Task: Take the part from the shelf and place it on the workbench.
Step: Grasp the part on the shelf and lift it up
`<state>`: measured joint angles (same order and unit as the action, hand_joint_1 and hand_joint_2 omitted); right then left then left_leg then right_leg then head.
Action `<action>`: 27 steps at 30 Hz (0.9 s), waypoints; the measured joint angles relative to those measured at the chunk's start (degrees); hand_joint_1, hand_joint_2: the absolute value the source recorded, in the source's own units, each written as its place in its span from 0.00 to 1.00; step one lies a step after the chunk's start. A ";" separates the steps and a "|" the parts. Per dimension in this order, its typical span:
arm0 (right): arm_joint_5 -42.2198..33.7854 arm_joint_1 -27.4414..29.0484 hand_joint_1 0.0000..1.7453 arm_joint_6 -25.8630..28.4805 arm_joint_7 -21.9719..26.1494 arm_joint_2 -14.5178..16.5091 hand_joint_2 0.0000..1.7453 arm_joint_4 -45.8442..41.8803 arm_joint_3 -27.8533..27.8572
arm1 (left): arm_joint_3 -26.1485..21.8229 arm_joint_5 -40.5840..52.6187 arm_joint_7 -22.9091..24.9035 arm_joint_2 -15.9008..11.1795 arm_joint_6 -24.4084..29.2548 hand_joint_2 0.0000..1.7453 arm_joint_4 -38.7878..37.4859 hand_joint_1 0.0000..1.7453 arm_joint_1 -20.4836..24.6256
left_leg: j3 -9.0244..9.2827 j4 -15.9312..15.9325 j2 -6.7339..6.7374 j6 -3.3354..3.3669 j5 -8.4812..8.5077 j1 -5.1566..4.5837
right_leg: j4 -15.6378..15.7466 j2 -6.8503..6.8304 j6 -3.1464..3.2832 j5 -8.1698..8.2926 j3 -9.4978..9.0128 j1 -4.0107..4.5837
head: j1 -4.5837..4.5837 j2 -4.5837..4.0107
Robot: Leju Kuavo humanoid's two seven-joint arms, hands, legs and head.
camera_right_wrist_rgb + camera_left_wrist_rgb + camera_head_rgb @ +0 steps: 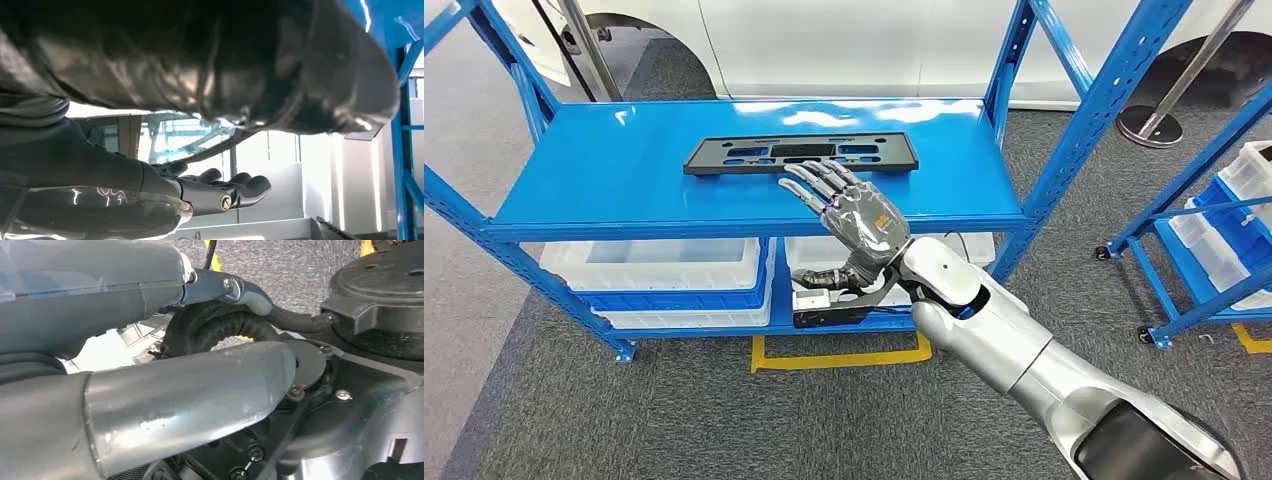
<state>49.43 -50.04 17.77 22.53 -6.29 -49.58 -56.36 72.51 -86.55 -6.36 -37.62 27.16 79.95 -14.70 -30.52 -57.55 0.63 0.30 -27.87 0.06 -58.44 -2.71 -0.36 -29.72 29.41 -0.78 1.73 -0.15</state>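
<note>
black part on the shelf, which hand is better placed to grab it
Right. The right hand is stretched out over the blue shelf, fingers spread and reaching the near edge of the black part. The left hand sits down by the robot's body.

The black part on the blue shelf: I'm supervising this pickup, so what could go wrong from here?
1. The part lies flat on the shelf top; the right hand, fingers extended at its near edge, may push it away rather than get under it.
2. The part is long; held near one end it may tip.
3. The shelf's upright stands close beside the arm's path.
</note>
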 joint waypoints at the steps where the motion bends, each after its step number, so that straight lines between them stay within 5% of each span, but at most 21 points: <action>1: -0.02 -0.05 0.00 0.04 0.01 0.00 0.00 0.15 -0.12 | 0.01 0.00 0.00 0.00 0.00 0.00 0.00 0.00 0.00 | 0.00 0.00 0.00 0.00 0.00 0.00 | 0.00 0.00 0.00 0.00 0.00 0.00 | 0.00 0.00; 13: -1.05 -1.03 0.00 0.16 0.00 0.02 0.00 2.35 -2.36 | 0.05 0.00 0.00 0.00 0.45 0.00 0.23 0.00 -0.06 | -0.29 -0.46 -0.01 0.22 -0.15 -0.25 | 0.17 -0.09 -0.20 0.14 0.02 -0.28 | 0.00 0.00; 17: -1.21 -1.26 0.00 0.13 0.00 0.03 0.00 2.85 -2.99 | 0.03 0.00 -0.02 -0.03 0.54 0.00 0.44 0.00 -0.21 | -0.01 0.30 -0.31 1.44 -0.35 0.08 | -1.46 0.36 -0.97 0.42 0.43 -0.50 | 0.01 0.00; 19: -1.36 -1.57 0.00 0.13 0.01 0.02 0.00 3.08 -3.27 | -0.02 0.00 -0.07 -0.05 0.57 0.00 0.63 0.00 -0.25 | 0.72 0.65 -0.52 1.92 -0.22 0.24 | -5.41 1.49 -1.01 -1.41 2.76 -0.55 | -0.02 0.00; 22: -1.61 -1.62 0.00 0.13 0.02 0.00 0.00 3.57 -3.73 | -0.05 0.00 -0.09 -0.07 0.62 0.00 0.81 0.00 -0.27 | 1.05 0.62 -0.93 2.12 -0.49 0.17 | -15.34 2.40 -0.94 -4.83 9.54 -0.50 | -0.04 0.00; 24: -1.79 -1.51 0.00 0.13 0.02 -0.07 0.00 3.96 -4.00 | -0.06 0.00 -0.09 -0.07 0.62 0.00 0.84 0.00 -0.30 | 1.79 0.58 -1.40 1.95 -1.05 0.14 | -15.53 2.46 -0.74 -2.41 11.44 -0.49 | -0.04 0.00; 27: -1.97 -1.61 0.00 0.13 0.02 -0.14 0.00 4.38 -4.12 | -0.04 0.00 -0.09 -0.06 0.63 0.00 0.86 0.00 -0.30 | 3.36 0.59 -1.98 1.37 -2.34 0.21 | -5.56 2.65 0.20 5.02 8.87 -0.05 | -0.03 0.00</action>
<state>47.46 -51.65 17.90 22.56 -6.43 -45.21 -60.48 72.47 -86.55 -6.45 -37.67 27.79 80.82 -15.01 -27.16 -56.96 -1.34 1.67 -30.21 0.28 -64.00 -0.06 -0.16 -24.70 38.28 -0.84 1.70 -0.15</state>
